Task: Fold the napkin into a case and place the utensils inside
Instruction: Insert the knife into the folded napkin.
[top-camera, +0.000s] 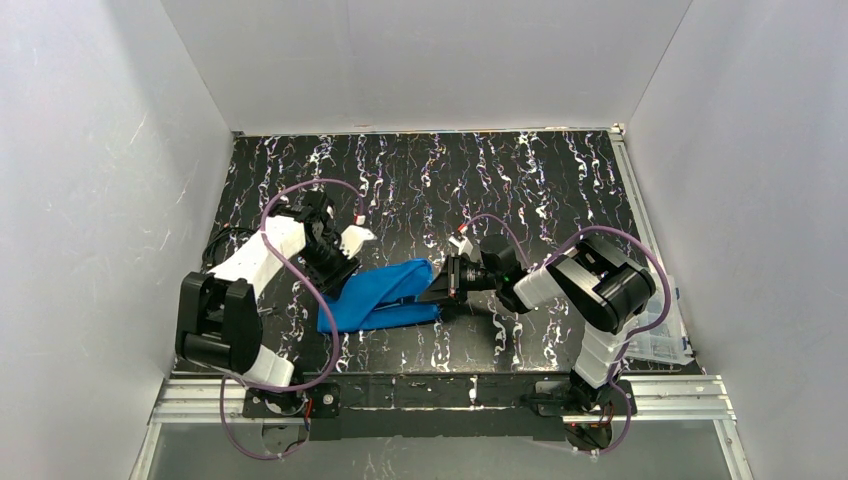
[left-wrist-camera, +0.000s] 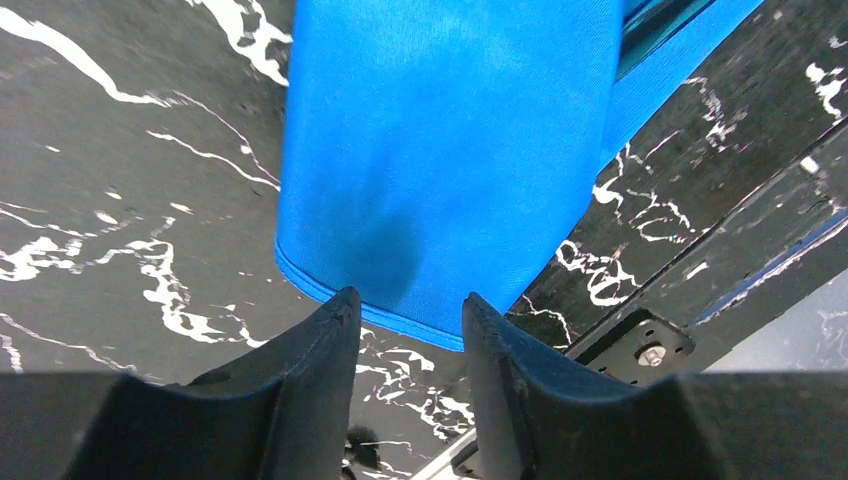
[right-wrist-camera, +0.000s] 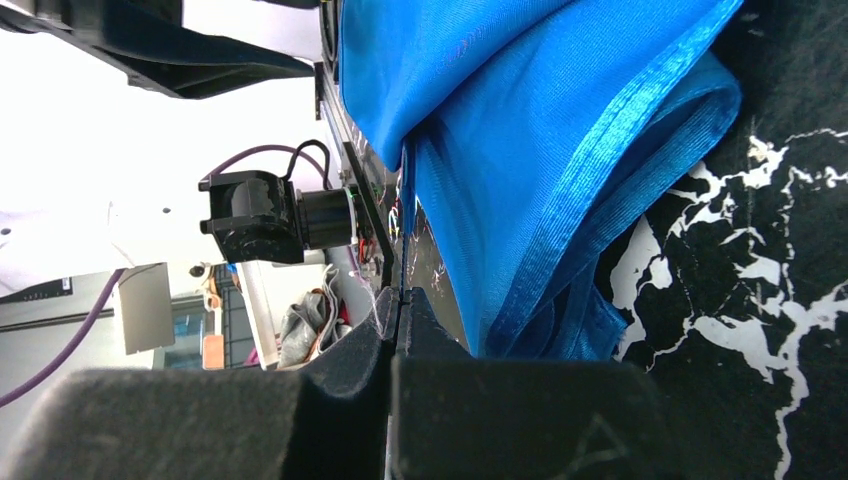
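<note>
Left gripper (left-wrist-camera: 405, 302) stands with its jaws part-way apart and nothing between them. The end hem of the napkin (left-wrist-camera: 440, 160) lies just ahead of its tips, flat on the table (left-wrist-camera: 120, 200). Right gripper (right-wrist-camera: 398, 300) is closed tight at the opposite end, against the bunched folds; whether a layer is pinched cannot be told. Seen from above, the cloth is a long folded strip between the two arms, long axis running near left to far right. The left gripper sits in line with that axis and looks best placed to take the hem. No utensils can be identified.
</note>
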